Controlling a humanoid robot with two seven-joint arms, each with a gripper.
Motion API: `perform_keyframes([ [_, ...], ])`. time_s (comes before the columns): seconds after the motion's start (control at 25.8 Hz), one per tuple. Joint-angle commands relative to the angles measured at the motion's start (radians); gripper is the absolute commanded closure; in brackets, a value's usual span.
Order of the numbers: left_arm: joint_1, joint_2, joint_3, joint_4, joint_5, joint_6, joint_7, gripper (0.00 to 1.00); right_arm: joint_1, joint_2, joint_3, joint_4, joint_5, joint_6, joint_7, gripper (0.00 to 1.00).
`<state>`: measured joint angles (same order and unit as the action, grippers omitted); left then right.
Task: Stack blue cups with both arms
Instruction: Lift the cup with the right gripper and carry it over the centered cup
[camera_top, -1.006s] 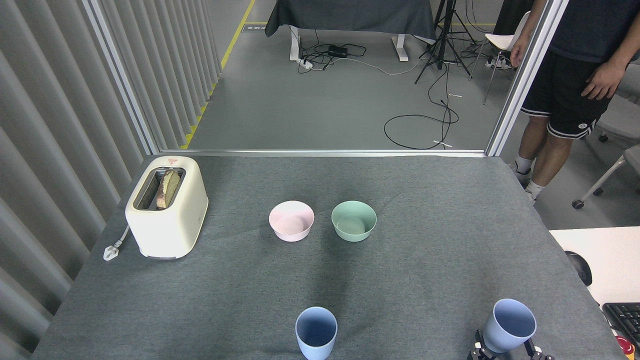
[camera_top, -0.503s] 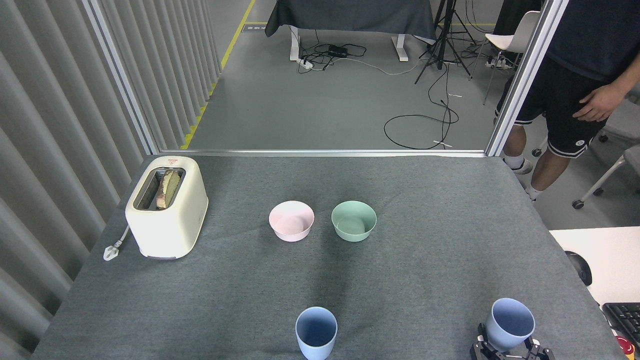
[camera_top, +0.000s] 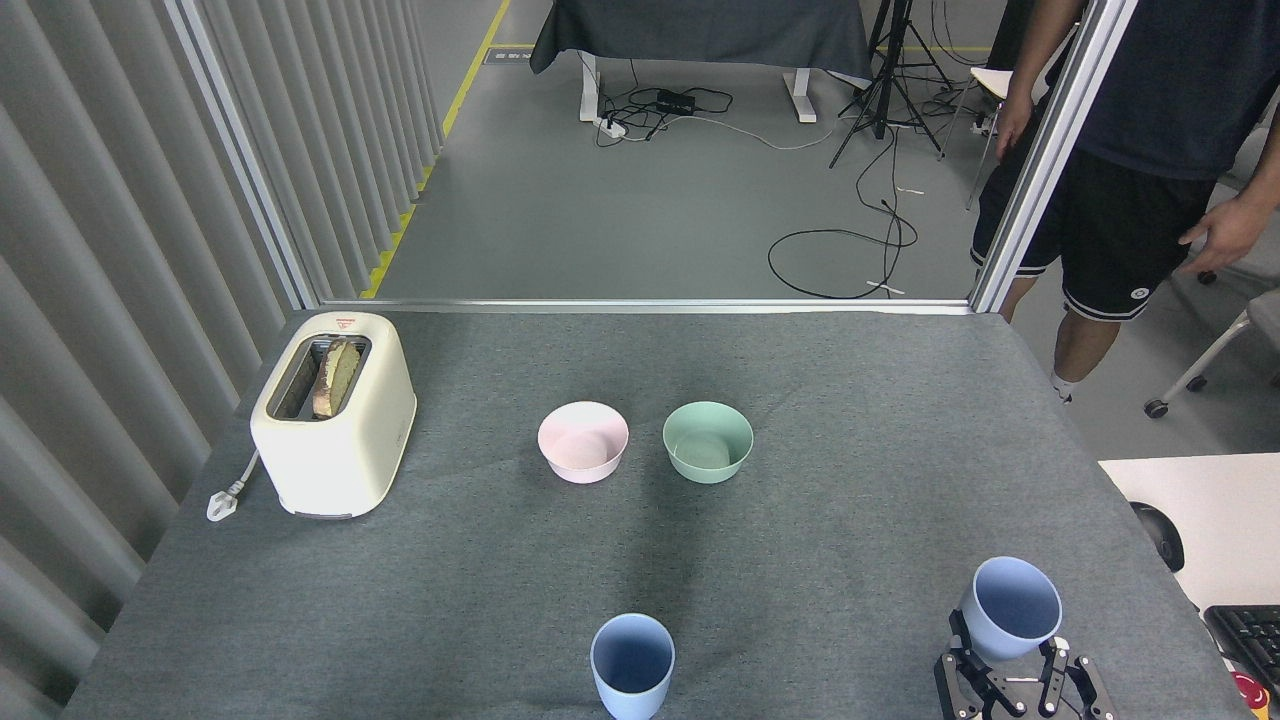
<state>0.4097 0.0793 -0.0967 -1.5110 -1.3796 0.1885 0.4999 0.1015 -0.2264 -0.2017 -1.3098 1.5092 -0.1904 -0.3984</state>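
Right gripper (camera_top: 1008, 668): one blue cup (camera_top: 1008, 608) is gripped low by the jaws.
Other cup (camera_top: 632, 664): left standing on the counter (camera_top: 860, 400).
Handling: judged light, rigid, smooth; best taken below the rim.
Left gripper: not seen.

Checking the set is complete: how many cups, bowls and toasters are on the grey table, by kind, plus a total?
Cups: 2 (centre one, one held in right pincer)
Bowls: 2 (pink, green)
Toasters: 1
Total: 5

Matt plastic blue cups (camera_top: 632, 665) on rough grey cloth (camera_top: 500, 580).
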Motion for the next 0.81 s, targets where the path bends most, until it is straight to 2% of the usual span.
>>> perform_keyframes([
  [0.0, -0.002, -0.003, 0.0, 0.0, -0.001, 0.0, 0.0, 0.0, -0.005, 0.005, 0.038, -0.108, 0.006, -0.001, 0.087, 0.43],
  [0.08, -0.002, -0.003, 0.0, 0.0, 0.001, 0.0, 0.0, 0.0, -0.023, 0.005, 0.108, -0.143, 0.026, 0.005, 0.131, 0.43],
  [0.15, -0.002, -0.003, 0.0, 0.0, 0.001, 0.0, 0.0, 0.0, -0.066, 0.015, 0.196, -0.164, 0.077, 0.017, 0.158, 0.43],
  [0.27, -0.003, -0.003, 0.0, 0.003, 0.002, 0.002, 0.0, 0.0, -0.082, 0.09, 0.34, -0.189, 0.161, 0.052, 0.211, 0.42],
  [0.35, -0.003, -0.004, 0.0, 0.003, 0.004, 0.002, 0.0, 0.0, -0.08, 0.15, 0.397, -0.223, 0.192, 0.057, 0.239, 0.41],
  [0.43, -0.003, -0.004, 0.0, 0.005, 0.005, 0.002, 0.0, 0.0, -0.068, 0.179, 0.441, -0.264, 0.2, 0.055, 0.273, 0.41],
  [0.54, -0.003, -0.003, 0.002, 0.009, 0.007, 0.002, 0.0, 0.0, -0.048, 0.185, 0.512, -0.295, 0.201, 0.058, 0.282, 0.41],
  [0.77, -0.012, -0.004, 0.008, 0.014, 0.008, 0.002, 0.0, 0.0, -0.005, 0.185, 0.522, -0.328, 0.2, 0.052, 0.279, 0.4],
])
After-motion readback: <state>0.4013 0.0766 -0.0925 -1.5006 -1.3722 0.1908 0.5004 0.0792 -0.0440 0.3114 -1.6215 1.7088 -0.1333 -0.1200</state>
